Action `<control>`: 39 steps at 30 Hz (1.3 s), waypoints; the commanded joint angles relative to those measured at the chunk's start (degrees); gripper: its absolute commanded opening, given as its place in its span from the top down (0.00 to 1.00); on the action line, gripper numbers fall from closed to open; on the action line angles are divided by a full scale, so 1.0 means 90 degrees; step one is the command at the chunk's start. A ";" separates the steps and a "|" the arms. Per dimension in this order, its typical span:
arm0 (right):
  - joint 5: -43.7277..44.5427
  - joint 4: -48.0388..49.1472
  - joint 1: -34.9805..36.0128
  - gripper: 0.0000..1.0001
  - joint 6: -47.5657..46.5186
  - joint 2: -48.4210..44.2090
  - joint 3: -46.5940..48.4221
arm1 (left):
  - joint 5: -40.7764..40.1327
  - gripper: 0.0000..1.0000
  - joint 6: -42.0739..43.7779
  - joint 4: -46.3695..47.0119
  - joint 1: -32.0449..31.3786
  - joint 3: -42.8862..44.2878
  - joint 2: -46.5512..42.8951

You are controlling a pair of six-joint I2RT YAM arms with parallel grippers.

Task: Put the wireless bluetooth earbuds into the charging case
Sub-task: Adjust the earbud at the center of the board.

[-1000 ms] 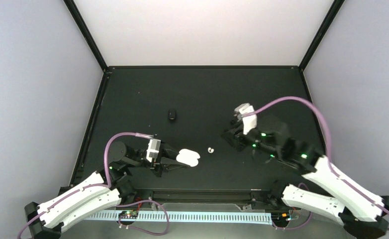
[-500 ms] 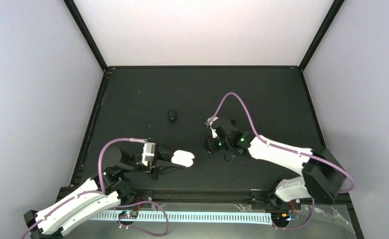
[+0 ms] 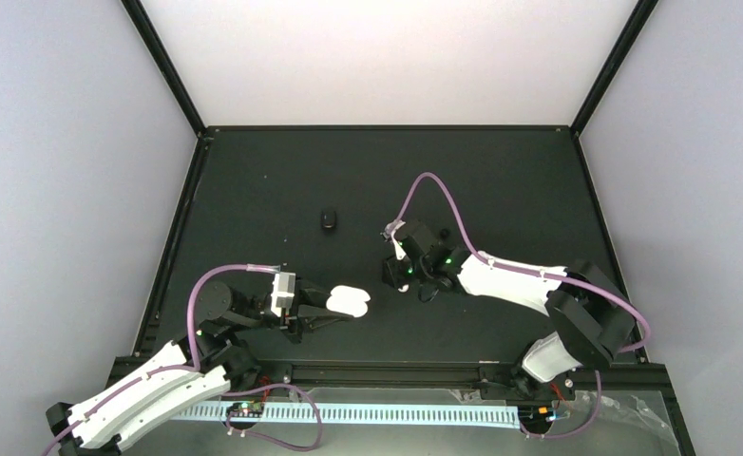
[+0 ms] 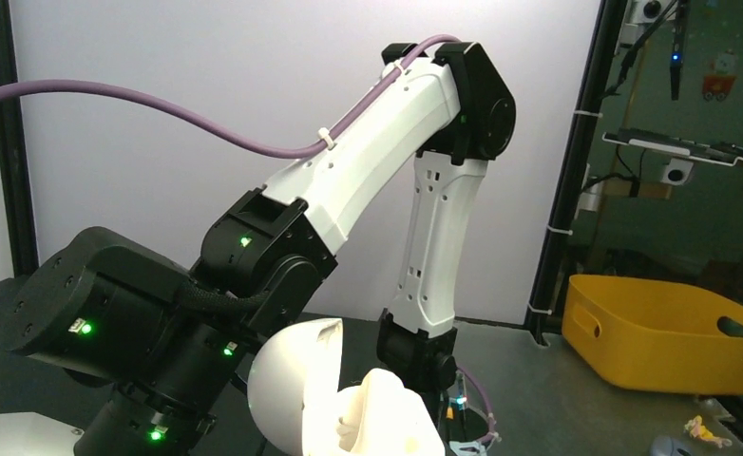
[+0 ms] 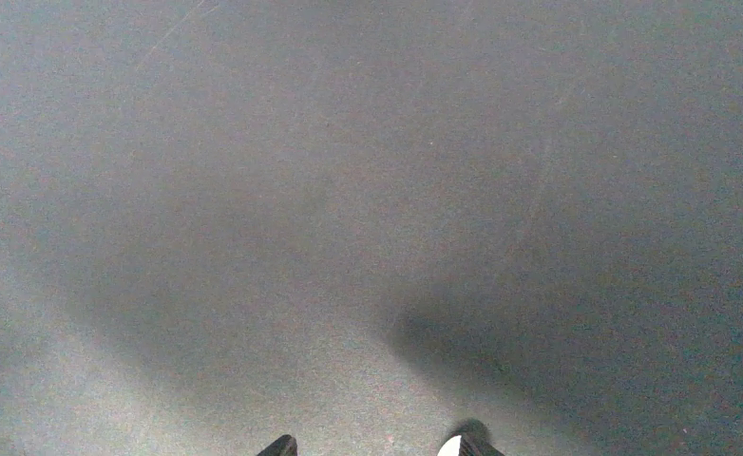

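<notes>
White charging case (image 3: 351,302) waits open in the left gripper (image 3: 328,308); the right arm has swung in over the white earbud's spot.
The left gripper stays pinched on the case, drawn slightly back toward its base. Beyond it, well apart, lies a small black object (image 3: 328,220). The right gripper (image 3: 396,277), far off to the right a second ago, now hangs just right of the case and hides the white earbud from above. Its fingertips (image 5: 282,445) stand spread over bare table (image 5: 349,190), and a white sliver (image 5: 450,446) at one tip is perhaps that earbud. A pick-up looks imminent.
</notes>
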 commanded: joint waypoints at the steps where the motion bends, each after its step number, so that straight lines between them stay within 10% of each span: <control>1: -0.0203 0.0071 -0.0048 0.57 -0.0414 -0.0188 0.0009 | -0.0151 0.99 0.0052 -0.0085 0.0025 0.0041 -0.0094; 39: 0.0116 0.1380 -0.0305 0.79 0.1787 -0.0149 -0.1319 | -0.0184 0.98 0.0045 -0.0067 0.0029 -0.0008 -0.0094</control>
